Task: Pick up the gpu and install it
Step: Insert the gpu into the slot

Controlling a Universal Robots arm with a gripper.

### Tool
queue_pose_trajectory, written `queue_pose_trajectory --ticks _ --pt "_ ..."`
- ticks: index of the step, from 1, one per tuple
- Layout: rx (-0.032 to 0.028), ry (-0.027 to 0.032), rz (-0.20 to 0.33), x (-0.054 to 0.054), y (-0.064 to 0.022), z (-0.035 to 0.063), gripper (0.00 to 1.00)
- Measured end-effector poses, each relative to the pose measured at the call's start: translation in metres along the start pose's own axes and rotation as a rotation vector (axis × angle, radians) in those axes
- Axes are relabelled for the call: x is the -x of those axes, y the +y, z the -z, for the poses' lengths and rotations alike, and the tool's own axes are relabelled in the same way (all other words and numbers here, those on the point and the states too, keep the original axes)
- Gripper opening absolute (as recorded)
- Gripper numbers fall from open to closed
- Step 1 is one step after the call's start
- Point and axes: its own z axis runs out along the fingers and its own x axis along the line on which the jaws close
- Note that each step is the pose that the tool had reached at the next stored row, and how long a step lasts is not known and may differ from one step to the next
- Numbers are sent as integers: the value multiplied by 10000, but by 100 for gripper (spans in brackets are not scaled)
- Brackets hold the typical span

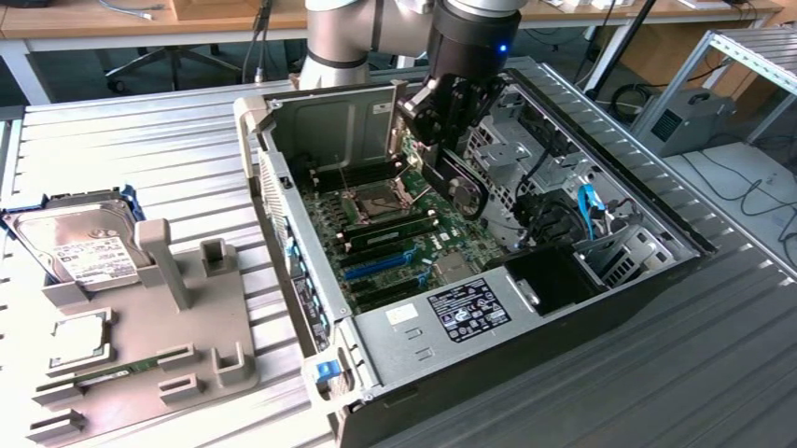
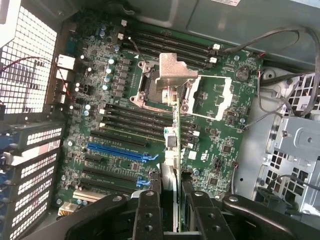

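My gripper [image 1: 443, 140] hangs inside the open computer case [image 1: 598, 317], shut on the gpu [image 1: 451, 182]. The dark card with its round fan tilts down toward the motherboard [image 1: 386, 243]. In the wrist view the gpu [image 2: 176, 145] appears edge-on between my two black fingers [image 2: 149, 212], and its silvery bracket [image 2: 175, 75] points away from the camera. The card is held above the board over the CPU socket [image 2: 150, 85] and the black slots, apart from the blue slots [image 2: 120, 150]. My gripper [image 2: 175, 202] clamps the card's near end.
Beside the case, at the exterior view's left, a grey fixture [image 1: 149, 355] holds a silver hard drive [image 1: 81, 247], a processor [image 1: 77, 341] and a green memory stick [image 1: 118, 373]. Drive cages and cables [image 1: 561, 219] crowd the case's other side. Case walls surround the board.
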Motion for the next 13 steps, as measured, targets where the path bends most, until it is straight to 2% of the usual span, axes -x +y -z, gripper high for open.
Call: queue_pose_trajectory --ticks 13 --pt "6 -1 232 0 0 -2 26"
